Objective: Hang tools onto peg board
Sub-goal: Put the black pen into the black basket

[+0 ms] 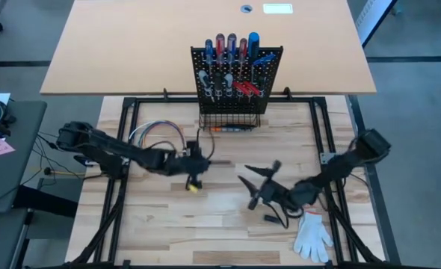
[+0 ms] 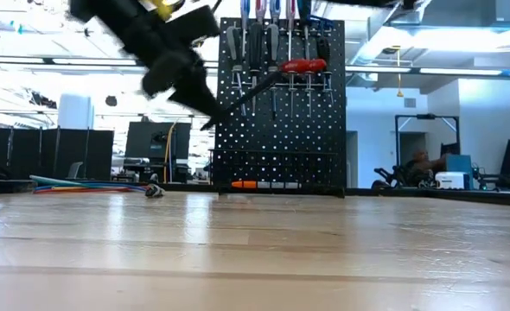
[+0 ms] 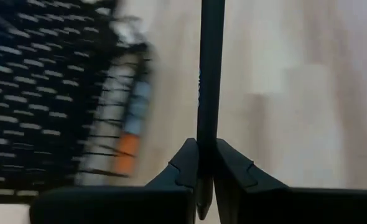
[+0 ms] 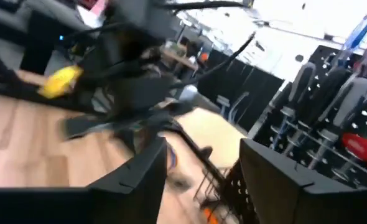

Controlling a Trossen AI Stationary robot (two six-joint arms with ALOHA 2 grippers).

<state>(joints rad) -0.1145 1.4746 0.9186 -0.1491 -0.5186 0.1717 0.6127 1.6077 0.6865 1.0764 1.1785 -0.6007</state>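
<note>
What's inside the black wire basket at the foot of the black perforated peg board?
The wire basket holds a slim tool with an orange section, lying flat. Whatever lies behind it is hidden by the mesh.

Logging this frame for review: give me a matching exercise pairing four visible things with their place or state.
Things:
1. left gripper
2. right gripper
3. white fabric glove
4. black perforated peg board

Places or states:
A. lying flat by the table's near right edge
B. open, empty
C. upright, hung with screwdrivers
D. shut on a thin dark tool shaft

Pairs: 1-D, 2-B, 3-A, 4-C
</note>
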